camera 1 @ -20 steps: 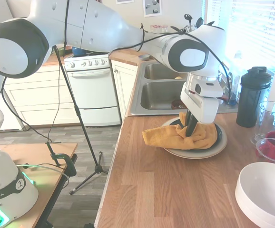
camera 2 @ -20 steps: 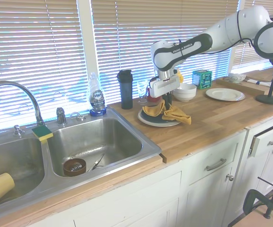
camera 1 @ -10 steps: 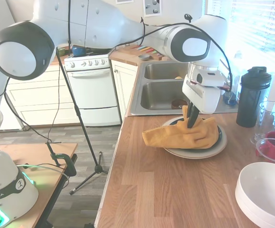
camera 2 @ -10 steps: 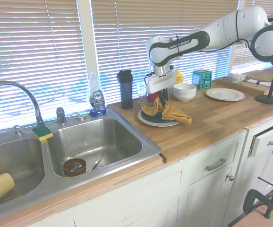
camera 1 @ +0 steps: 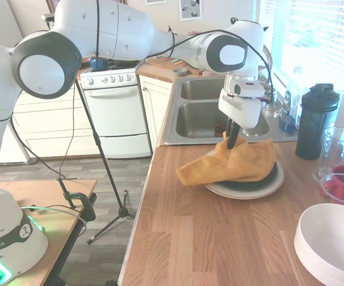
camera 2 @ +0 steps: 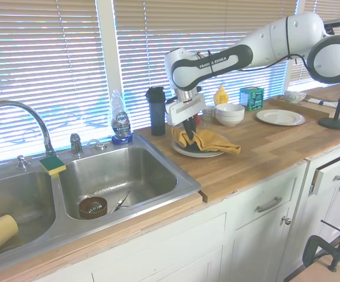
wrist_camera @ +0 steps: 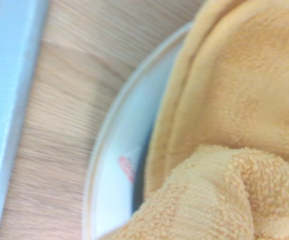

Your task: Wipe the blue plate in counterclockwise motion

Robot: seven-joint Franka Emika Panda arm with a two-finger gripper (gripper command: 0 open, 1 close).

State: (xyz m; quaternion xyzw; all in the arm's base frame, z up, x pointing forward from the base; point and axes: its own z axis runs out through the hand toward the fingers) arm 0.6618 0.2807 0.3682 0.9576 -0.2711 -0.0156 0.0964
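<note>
Blue plate [camera 1: 261,180] sits on my cream plate [camera 1: 243,192] on the wooden counter [camera 1: 196,238], mostly covered by the orange cloth [camera 1: 231,165]; only a dark glossy rim shows. My gripper [camera 1: 232,138], clamped on the cloth, stands at the plate's 11 o'clock edge, sinkward.

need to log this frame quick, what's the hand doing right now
Hand: closed on the orange terry cloth, pressing it on the round dark blue plate.
</note>
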